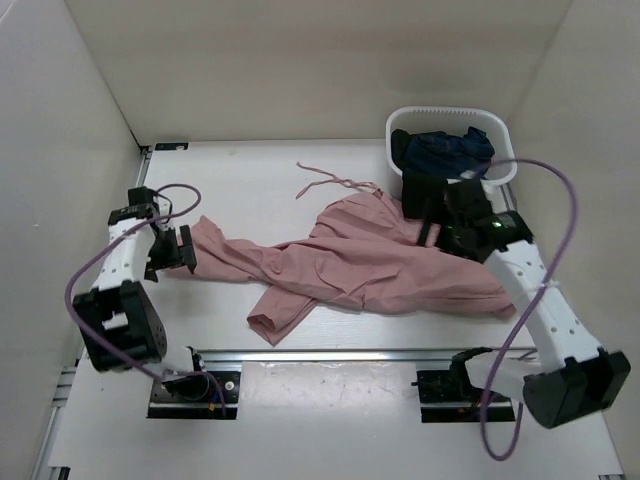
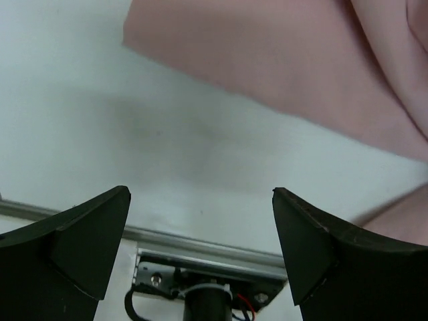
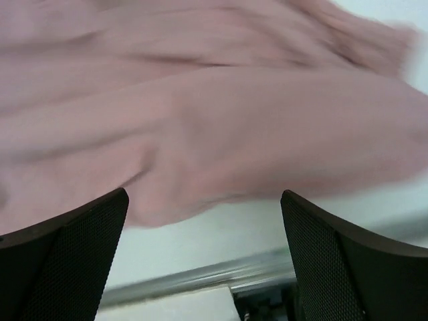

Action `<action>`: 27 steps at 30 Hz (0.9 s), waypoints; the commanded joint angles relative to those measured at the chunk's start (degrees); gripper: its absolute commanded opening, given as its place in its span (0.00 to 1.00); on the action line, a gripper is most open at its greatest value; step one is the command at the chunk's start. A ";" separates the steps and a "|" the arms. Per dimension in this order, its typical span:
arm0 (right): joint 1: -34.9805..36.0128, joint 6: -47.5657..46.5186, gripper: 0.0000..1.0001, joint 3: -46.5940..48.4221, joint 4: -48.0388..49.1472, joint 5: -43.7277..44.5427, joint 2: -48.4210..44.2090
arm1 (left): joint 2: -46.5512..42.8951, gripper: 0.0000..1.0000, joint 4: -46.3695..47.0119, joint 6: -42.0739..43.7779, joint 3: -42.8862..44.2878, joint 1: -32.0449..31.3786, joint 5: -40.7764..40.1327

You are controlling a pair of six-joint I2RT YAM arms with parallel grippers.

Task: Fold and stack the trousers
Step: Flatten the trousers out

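The trousers [image 1: 370,265] lie rumpled on the table [image 1: 240,180], waist just beside the basket [image 1: 440,112], legs trailing leftward from it; soft, light, limp cloth that will likely sag and bunch, so waistband and leg hems seem the places to pinch; the left gripper [image 1: 180,250] gapes empty at the leg end farthest from the basket; the right gripper [image 1: 425,230] gapes empty over the waist; the basket holds a dark navy garment [image 1: 445,150].

The dusty-pink trousers [image 1: 370,260] lie unfolded and wrinkled across the table's [image 1: 250,175] middle, one leg reaching toward the left edge, drawstrings [image 1: 335,179] trailing toward the far edge.
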 commanded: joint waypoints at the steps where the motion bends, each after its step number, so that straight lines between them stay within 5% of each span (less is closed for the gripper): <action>1: 13.69 -12.86 0.99 6.42 11.64 -9.43 6.83 | 5.14 1.00 11.21 -0.03 3.48 -0.33 -1.14; 7: 26.98 -21.92 0.99 20.39 12.33 -10.15 26.79 | 20.44 1.00 11.74 -0.03 20.54 2.13 12.66; 12: 24.10 -16.42 0.99 30.75 13.49 -5.67 39.29 | 30.80 1.00 11.74 -0.03 28.63 2.13 18.83; 19: 20.92 -9.37 0.99 56.84 5.59 -3.98 61.86 | 38.82 1.00 12.79 -0.03 35.23 -0.76 20.23; 27: 17.50 -3.12 0.99 50.21 6.28 -13.22 67.34 | 42.95 1.00 16.14 -0.03 32.16 -5.08 13.64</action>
